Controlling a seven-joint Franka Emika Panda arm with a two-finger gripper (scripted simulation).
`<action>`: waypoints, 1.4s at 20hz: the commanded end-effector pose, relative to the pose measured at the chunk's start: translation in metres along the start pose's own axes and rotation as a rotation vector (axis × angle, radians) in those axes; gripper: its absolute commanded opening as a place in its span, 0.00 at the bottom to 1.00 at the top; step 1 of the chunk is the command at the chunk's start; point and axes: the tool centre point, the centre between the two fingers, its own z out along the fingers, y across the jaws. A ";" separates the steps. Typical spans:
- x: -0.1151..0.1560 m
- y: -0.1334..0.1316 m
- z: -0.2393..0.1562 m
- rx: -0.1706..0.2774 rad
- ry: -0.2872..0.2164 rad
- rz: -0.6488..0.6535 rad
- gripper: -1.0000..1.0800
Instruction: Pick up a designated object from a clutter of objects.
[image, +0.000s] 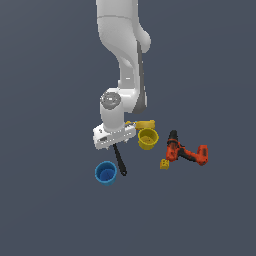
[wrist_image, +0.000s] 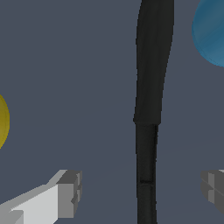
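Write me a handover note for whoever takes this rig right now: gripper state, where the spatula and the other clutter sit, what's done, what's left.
Gripper: open, low over the black spatula, one finger on each side of the handle, not touching it.
Spatula: lying flat on the floor between the blue cup and yellow cup; in the exterior view its upper part is hidden under the hand.
Other clutter: drill and small yellow cube lie toward the exterior view's right; a yellow piece sits behind the yellow cup.
Done: gripper lined up over the spatula.
Left: close on the spatula handle and lift it clear.
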 end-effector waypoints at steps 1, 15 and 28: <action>0.000 0.000 0.012 0.000 0.000 -0.001 0.96; 0.000 0.000 0.025 0.000 0.000 -0.001 0.00; -0.003 0.006 0.005 -0.001 0.001 0.000 0.00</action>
